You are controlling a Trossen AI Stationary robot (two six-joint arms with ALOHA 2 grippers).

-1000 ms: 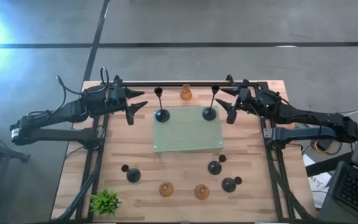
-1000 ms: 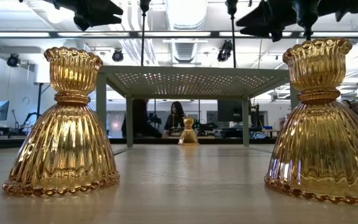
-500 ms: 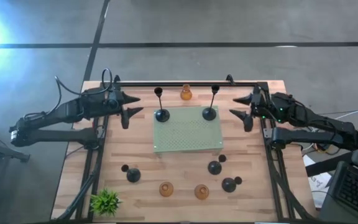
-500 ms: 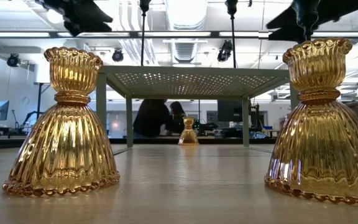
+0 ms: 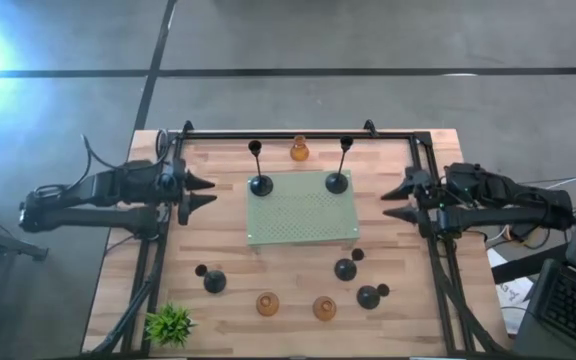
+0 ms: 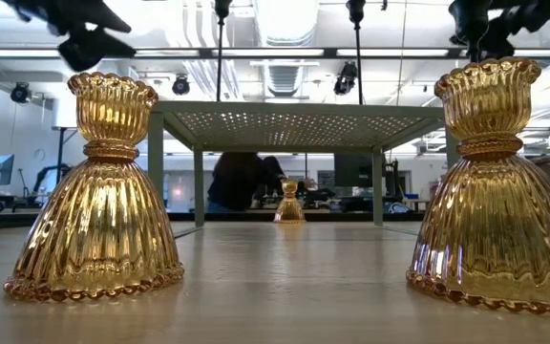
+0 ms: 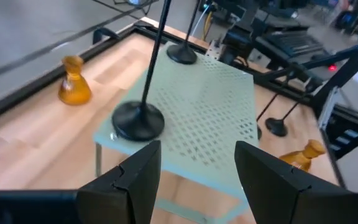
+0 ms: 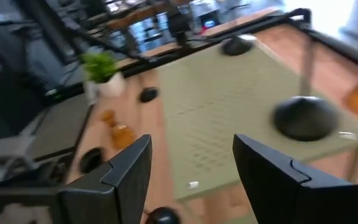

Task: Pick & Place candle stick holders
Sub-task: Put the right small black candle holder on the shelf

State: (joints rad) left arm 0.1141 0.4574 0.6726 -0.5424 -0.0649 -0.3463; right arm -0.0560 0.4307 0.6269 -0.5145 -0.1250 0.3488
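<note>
Your left gripper (image 5: 199,191) hangs with fingers spread and empty, just off the left edge of the green perforated stand (image 5: 302,207). Your right gripper (image 5: 398,198) mirrors it off the stand's right edge, jaws apart, holding nothing.

Count on the table: one stand, five black holders, three amber holders, one plant.

Two tall black holders stand on the stand's rear corners, the left one (image 5: 259,178) nearest your left gripper, the right one (image 5: 338,176) nearest your right gripper, neither touched. Three tall black holders sit in front of the stand: one (image 5: 212,279) towards its left, two (image 5: 346,267) (image 5: 369,295) towards its right, well apart from both grippers.

One amber holder (image 5: 299,150) stands behind the stand, between the tall stems; two (image 5: 267,302) (image 5: 324,307) stand in front of it.

The small green plant (image 5: 170,323) sits beyond the stand's front-left corner.
</note>
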